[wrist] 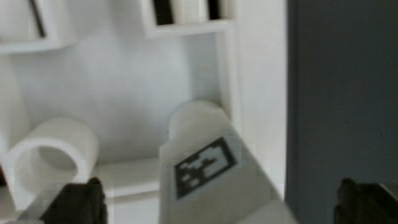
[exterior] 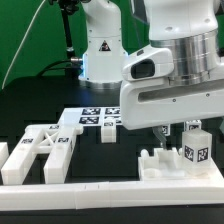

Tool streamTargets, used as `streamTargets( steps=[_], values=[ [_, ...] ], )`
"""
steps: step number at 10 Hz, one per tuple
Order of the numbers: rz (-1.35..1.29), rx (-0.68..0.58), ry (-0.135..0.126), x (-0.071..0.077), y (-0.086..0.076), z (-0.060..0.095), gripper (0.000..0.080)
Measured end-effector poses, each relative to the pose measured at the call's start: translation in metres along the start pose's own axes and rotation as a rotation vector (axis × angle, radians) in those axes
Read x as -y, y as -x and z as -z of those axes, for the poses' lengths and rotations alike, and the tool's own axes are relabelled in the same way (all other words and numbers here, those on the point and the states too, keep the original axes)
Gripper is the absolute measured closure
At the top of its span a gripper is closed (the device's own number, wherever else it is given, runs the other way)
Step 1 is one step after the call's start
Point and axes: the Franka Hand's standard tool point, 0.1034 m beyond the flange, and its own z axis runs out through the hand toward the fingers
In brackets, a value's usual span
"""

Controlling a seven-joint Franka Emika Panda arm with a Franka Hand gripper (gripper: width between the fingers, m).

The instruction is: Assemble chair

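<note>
My gripper [exterior: 177,134] hangs at the exterior view's right over white chair pieces. It is open. In the wrist view its two dark fingertips [wrist: 75,203] stand wide apart at either side of an upright white block with a square tag [wrist: 210,165], with gaps on both sides. That tagged block [exterior: 196,150] stands on a low white chair piece [exterior: 160,166]. A rounded white part [wrist: 54,152] lies beside the block. The cross-braced frame [exterior: 40,150] lies at the exterior view's left. A small white piece [exterior: 108,135] sits near the middle.
The marker board [exterior: 92,117] lies flat behind the pieces near the robot base [exterior: 100,50]. A long low white rail [exterior: 110,196] runs along the front edge. A slotted white slab [wrist: 125,80] fills the wrist view behind the block.
</note>
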Motion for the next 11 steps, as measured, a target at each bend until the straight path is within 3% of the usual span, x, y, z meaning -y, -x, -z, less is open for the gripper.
streamTargets(
  steps=[1,2,3,5,6,7,11],
  values=[
    [0.05,-0.002,0.003,0.001,0.0,0.0,0.0151],
    [0.254,-0.042,0.046,0.004,-0.007,0.001,0.0151],
    [0.329,-0.066,0.065,0.009,-0.01,0.002,0.0151],
    [0.257,-0.063,0.057,0.006,-0.01,0.001,0.0402],
    [0.228,-0.064,0.056,0.006,-0.01,0.001,0.0402],
    [0.099,-0.068,0.052,0.004,-0.01,0.001,0.0514],
    [-0.288,-0.087,0.045,0.001,-0.011,0.001,0.0514]
  ],
)
